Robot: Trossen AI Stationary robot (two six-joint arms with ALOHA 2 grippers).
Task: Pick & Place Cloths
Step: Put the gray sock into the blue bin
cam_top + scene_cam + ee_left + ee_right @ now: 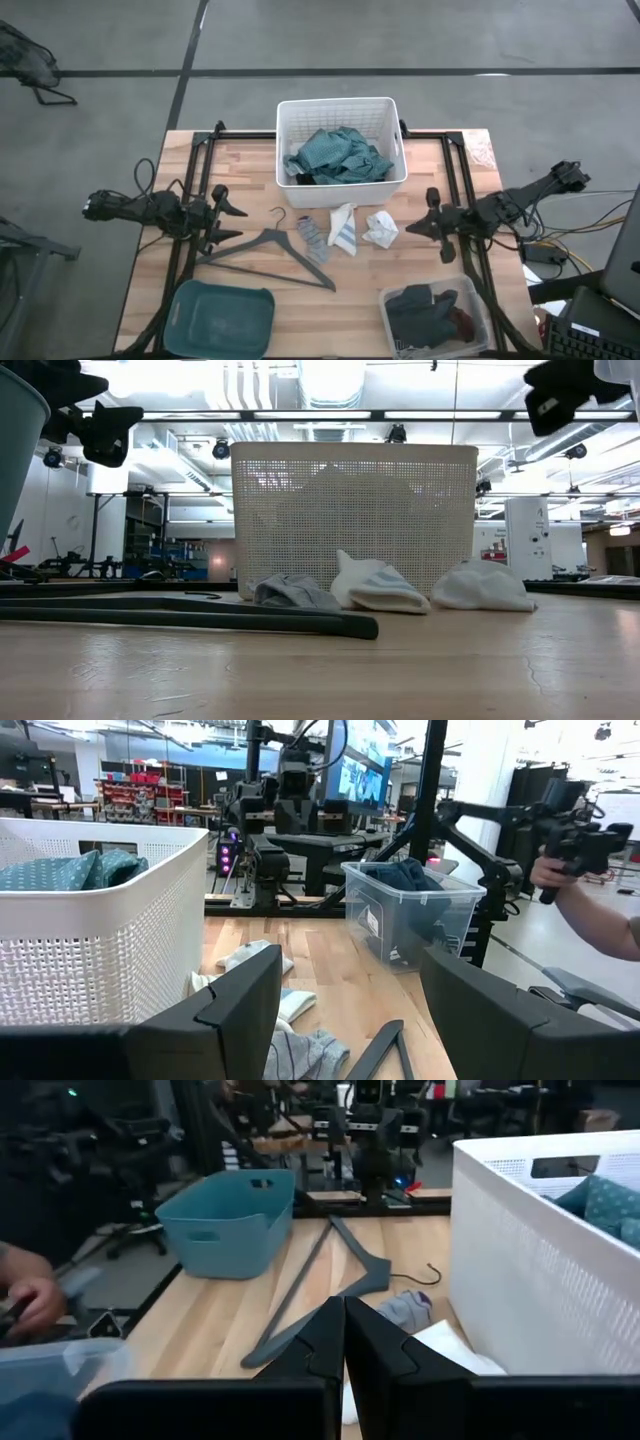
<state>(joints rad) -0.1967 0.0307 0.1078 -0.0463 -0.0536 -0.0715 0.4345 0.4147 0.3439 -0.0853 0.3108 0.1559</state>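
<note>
Left gripper point(236, 222) I see hanging partly open by the hanger point(268, 255), right gripper point(418, 228) pinched shut opposite — between them three small cloths point(343, 229) on the tabletop point(250, 170), teal cloth point(337, 157) in the white basket point(393, 170).

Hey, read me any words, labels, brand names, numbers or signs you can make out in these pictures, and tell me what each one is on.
No text can be read in any view.
Clear plastic bin: a pale label on its side, too small to read.
Monitor screen in the room behind: bright, but its content is blurred.
White laundry basket, teal bin, clothes hanger, small cloths: no lettering visible.
</note>
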